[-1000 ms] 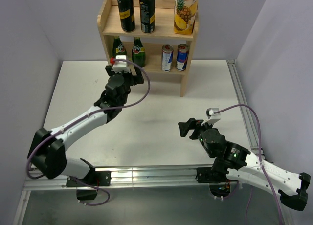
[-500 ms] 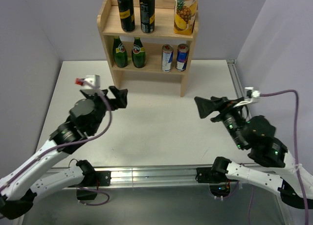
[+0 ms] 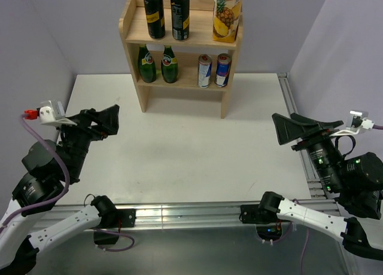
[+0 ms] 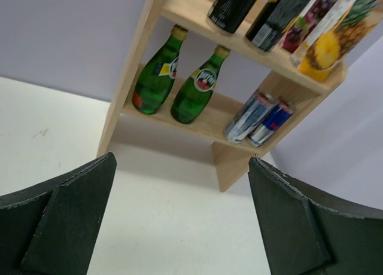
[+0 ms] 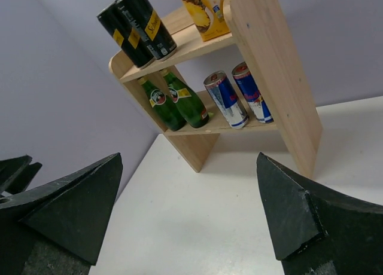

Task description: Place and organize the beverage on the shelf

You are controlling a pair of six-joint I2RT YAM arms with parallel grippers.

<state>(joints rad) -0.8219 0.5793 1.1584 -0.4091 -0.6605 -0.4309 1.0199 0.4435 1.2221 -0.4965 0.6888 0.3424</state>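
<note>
The wooden shelf (image 3: 142, 95) stands at the table's far edge. Two black cans (image 3: 154, 12) stand on its top tier. Two green bottles (image 3: 147, 64) and two blue-and-silver cans (image 3: 204, 70) stand on the lower tier. My left gripper (image 3: 109, 121) is open and empty, raised at the near left, far from the shelf. My right gripper (image 3: 280, 130) is open and empty at the near right. The left wrist view shows the gripper (image 4: 181, 161) and the bottles (image 4: 154, 78). The right wrist view shows the gripper (image 5: 188, 158), black cans (image 5: 140, 27) and blue-and-silver cans (image 5: 230, 98).
A pineapple juice carton (image 3: 227, 13) stands at the right end of the top tier. Purple walls close in the white table (image 3: 179, 149) on three sides. A metal rail (image 3: 293, 122) runs along its right edge.
Both arms have moved out from the table's middle toward the sides and risen. The left gripper left the green bottles on the lower tier. The drinks have not moved.
</note>
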